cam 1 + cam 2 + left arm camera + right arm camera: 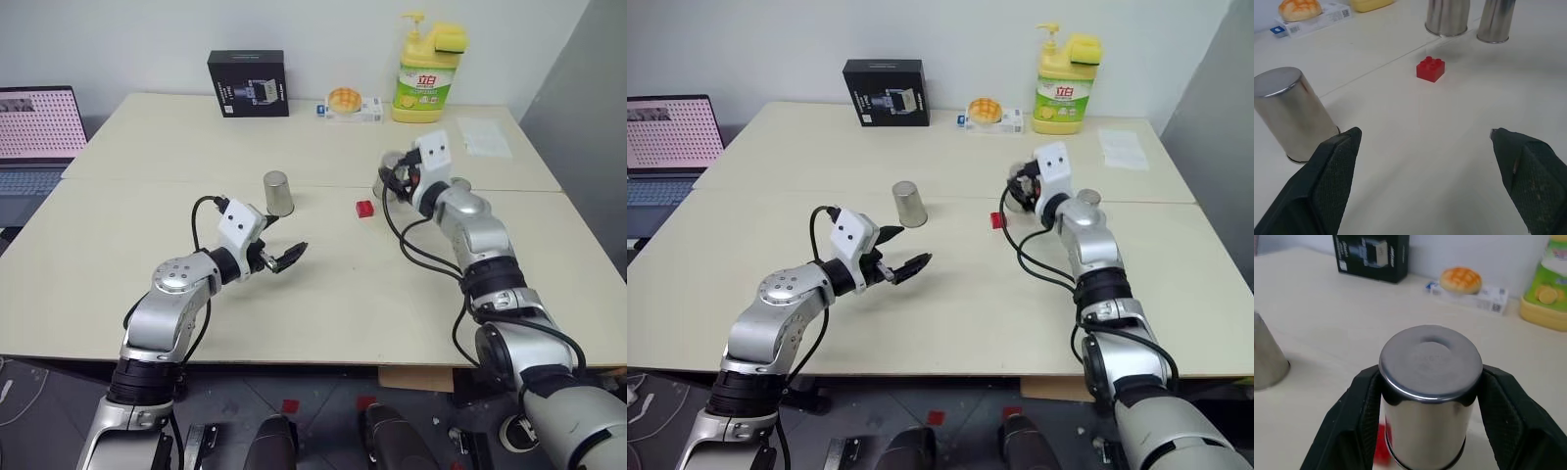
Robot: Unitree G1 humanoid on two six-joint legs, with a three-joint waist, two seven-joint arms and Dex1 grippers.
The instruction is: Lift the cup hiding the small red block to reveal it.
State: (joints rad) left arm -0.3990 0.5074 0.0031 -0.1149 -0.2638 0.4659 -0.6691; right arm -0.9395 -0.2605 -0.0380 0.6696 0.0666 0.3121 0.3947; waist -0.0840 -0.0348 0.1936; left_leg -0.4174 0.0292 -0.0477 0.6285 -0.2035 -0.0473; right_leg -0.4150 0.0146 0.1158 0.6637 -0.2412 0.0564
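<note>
The small red block lies uncovered on the table. Just to its right my right gripper is shut on a steel cup, held mouth down and upright, seemingly a little above the tabletop. A second cup stands mouth down left of the block, and a third stands behind my right forearm. My left gripper hangs open in front of the second cup with nothing between its fingers.
At the back of the table stand a black box, a small white box topped with a bun, a yellow soap bottle and a paper sheet. A laptop sits at the far left.
</note>
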